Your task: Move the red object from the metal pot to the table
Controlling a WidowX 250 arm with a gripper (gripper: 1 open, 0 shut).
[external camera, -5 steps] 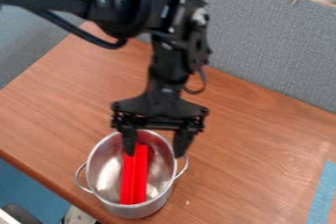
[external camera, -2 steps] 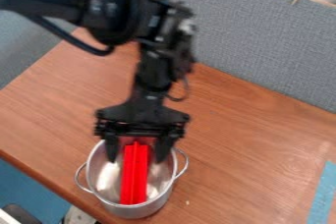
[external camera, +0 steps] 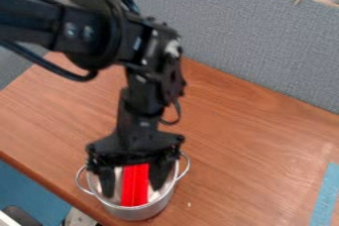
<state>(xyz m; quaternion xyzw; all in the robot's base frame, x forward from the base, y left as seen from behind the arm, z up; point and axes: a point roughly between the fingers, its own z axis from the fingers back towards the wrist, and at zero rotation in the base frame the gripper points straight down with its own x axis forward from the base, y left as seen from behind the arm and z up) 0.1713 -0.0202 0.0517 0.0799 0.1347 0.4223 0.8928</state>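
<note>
Shiny round steel pot [external camera: 90,183], flat red bar [external camera: 134,181], wood-grain table [external camera: 252,141]

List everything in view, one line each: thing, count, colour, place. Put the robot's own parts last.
red object: one, bright red, standing tilted inside the metal pot.
metal pot: one, shiny steel, near front edge of the table.
table: one, reddish-brown wood grain, fills the lower view.
wall panel: one, grey-blue, behind the table.
arm: one, black, reaching in from upper left.
pincer: one, black, open, lowered into the pot around the red object.
</note>
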